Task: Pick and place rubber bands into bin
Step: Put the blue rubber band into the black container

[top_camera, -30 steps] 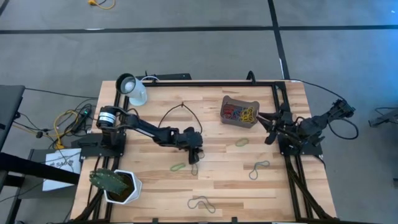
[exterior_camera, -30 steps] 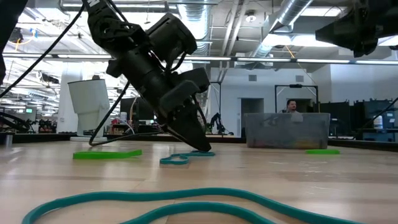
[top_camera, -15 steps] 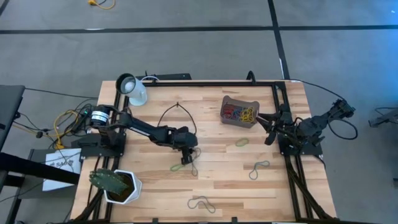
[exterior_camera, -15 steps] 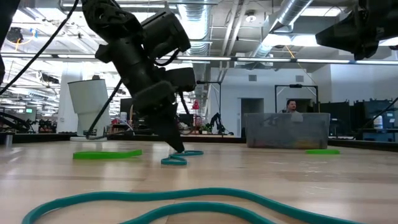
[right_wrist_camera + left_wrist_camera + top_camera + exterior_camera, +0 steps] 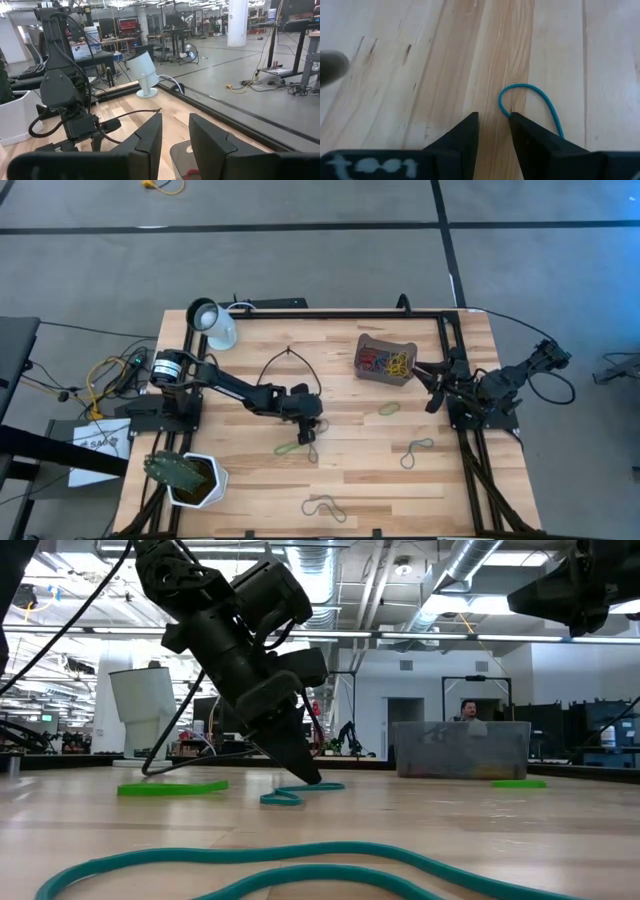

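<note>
Loose rubber bands lie flat on the wooden table: a green one [image 5: 286, 448], a teal one [image 5: 312, 450] beside it, another green one [image 5: 388, 408], and two greyish ones [image 5: 417, 448] [image 5: 324, 506]. The bin [image 5: 385, 360] at the far right holds several coloured bands. My left gripper [image 5: 310, 432] slants down to the tabletop at the teal band [image 5: 532, 100], open by a narrow gap over bare wood [image 5: 492, 120]. My right gripper [image 5: 436, 380] waits level beside the bin, open [image 5: 175, 135], with nothing between its fingers. My left gripper has one fingertip [image 5: 516, 119] right at the curved end of the teal band [image 5: 504, 106], which lies outside the gap. Whether the finger touches the band, I cannot tell. The band lies flat on the table [image 5: 295, 794].
A black cable loop [image 5: 290, 370] lies just beyond the left arm. A white lamp [image 5: 212, 322] stands at the far left corner and a white plant pot [image 5: 190, 478] at the near left. A large teal band [image 5: 280, 865] lies close to the low camera.
My left gripper has swung its fingertips a little toward the table's left edge and then partly back, staying low at the teal band. Its finger gap looks the same. The right arm has kept still.
</note>
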Robot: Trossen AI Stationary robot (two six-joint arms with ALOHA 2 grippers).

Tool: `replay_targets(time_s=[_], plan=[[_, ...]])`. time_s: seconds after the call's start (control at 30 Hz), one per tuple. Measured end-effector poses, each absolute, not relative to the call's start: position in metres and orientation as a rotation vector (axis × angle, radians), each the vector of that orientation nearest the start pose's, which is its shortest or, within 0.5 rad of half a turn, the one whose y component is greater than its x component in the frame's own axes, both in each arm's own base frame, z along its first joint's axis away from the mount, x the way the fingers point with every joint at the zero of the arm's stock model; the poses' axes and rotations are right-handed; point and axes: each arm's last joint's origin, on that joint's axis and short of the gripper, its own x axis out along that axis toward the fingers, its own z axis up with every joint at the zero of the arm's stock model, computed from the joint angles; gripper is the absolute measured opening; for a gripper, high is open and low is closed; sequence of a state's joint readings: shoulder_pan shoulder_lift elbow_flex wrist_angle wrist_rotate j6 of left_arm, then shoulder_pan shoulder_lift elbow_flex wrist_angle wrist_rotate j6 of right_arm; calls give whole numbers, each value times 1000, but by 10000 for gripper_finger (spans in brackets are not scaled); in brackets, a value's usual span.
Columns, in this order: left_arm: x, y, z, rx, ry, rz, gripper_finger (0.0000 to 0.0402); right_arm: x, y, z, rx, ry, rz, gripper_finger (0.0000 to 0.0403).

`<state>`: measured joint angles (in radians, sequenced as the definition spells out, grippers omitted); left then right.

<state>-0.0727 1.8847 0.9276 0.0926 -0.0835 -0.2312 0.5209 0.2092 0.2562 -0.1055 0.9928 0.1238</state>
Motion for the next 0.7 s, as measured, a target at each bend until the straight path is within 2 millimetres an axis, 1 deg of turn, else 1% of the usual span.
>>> replay_targets(time_s=[0.23, 0.53, 0.7], plan=[[358, -25, 119, -186, 801, 52, 108, 88, 22, 225, 81, 13, -473, 92], [359, -25, 119, -185, 794, 61, 108, 88, 22, 225, 81, 13, -473, 92], [364, -26, 101, -177, 800, 69, 108, 88, 22, 225, 82, 13, -473, 92]])
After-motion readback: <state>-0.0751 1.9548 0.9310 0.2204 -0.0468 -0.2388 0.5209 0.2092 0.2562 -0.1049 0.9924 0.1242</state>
